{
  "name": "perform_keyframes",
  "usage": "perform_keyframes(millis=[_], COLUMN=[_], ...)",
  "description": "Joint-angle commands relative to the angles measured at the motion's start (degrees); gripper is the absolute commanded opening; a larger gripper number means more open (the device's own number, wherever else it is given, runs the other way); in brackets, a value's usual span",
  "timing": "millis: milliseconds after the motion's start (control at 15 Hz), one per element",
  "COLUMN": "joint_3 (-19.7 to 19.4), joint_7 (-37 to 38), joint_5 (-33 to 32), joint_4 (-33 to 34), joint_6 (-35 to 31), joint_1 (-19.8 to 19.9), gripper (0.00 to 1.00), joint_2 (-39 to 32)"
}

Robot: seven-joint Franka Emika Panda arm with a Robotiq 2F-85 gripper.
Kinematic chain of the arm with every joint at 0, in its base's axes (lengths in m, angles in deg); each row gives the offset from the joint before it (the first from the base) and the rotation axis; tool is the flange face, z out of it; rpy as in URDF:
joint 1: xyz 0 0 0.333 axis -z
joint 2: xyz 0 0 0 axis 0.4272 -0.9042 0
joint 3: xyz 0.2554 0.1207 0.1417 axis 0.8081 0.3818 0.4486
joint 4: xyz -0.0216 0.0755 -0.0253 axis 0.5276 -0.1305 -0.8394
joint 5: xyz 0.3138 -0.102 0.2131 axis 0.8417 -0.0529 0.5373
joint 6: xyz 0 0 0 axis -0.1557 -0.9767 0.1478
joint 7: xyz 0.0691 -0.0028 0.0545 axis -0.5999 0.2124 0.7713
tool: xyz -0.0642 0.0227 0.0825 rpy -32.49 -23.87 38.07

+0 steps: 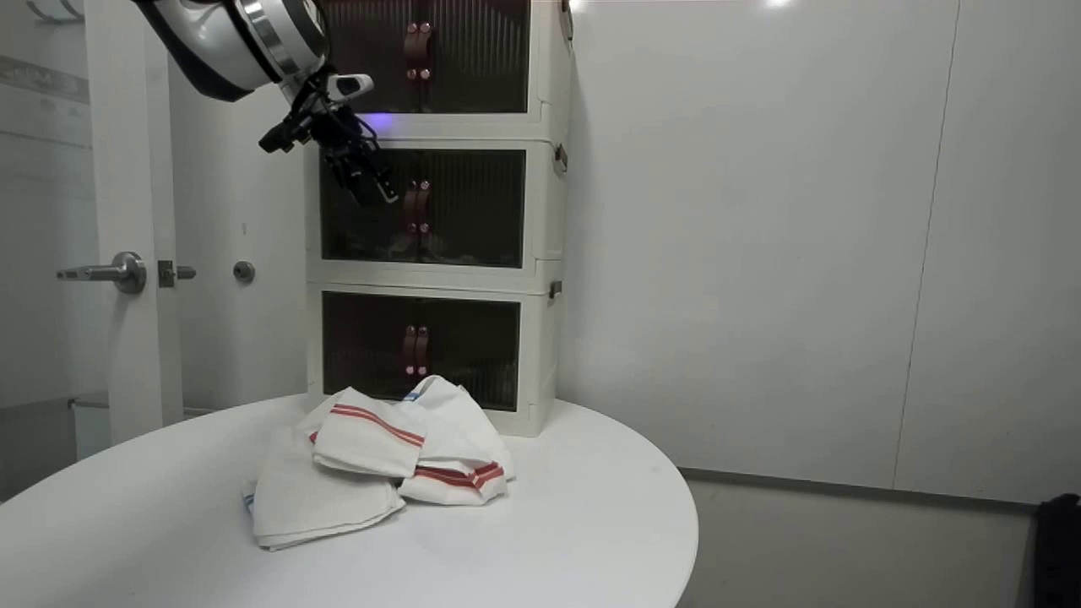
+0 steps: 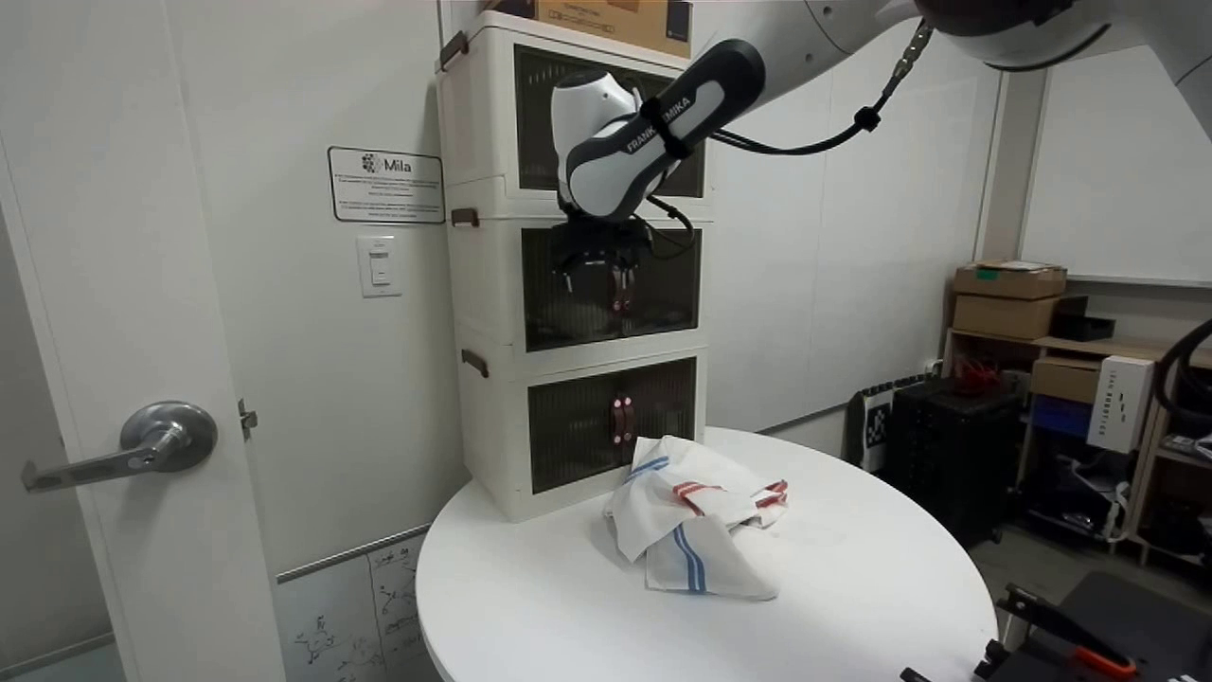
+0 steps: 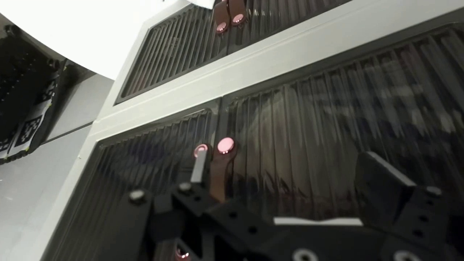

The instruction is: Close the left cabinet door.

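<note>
Gripper (image 3: pixel 284 156), wrist view: one, fingers spread wide, nothing grasped, placed before the cabinet's (image 3: pixel 253 69) middle tier.

Left door (image 3: pixel 311 145): one, dark ribbed see-through panel, left half of the cabinet's middle tier; appears flush with its frame.

Strap handle (image 3: pixel 218 177): pink stud, on the left door's inner edge; contact with the gripper not clear.

Step in hand, as judged: closing, at or near its end. Next move, as judged: a light, flat push toward the cabinet should any gap show, then a straight retreat from it without hooking the strap.

In an exterior view: table (image 1: pixel 574 540), white, curved edge, bearing the cabinet; towels (image 1: pixel 380 447), striped, heaped on it before the cabinet's bottom tier; room door (image 1: pixel 131 186), lever-handled, left of the cabinet; wall (image 1: pixel 743 253), pale, to the cabinet's right.

In an exterior view: cardboard box (image 2: pixel 614 24), on top of the cabinet; sign (image 2: pixel 386 185) and light switch (image 2: pixel 380 266), on the wall left of the cabinet; shelves (image 2: pixel 1117 348), well apart from the cabinet, on its right
</note>
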Motion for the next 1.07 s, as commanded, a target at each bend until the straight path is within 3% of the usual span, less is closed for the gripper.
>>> perform_keyframes(millis=[0,133,400,800,1000], joint_3=[-1.64,-1.10,0.30,3.03,2.56], joint_7=[-2.71,-4.17,-9.16,-21.62,-22.71], joint_5=[0.69,2.15,6.82,19.57,21.41], joint_4=[2.67,1.08,-5.13,-21.62,-31.10], joint_6=[-0.55,0.17,7.85,20.90,25.17], joint_1=[-0.98,-0.78,-0.11,3.37,4.95], gripper=[1.00,1.00,1.00,1.00,1.00], joint_2=[-1.27,0.14,5.82,20.54,28.13])
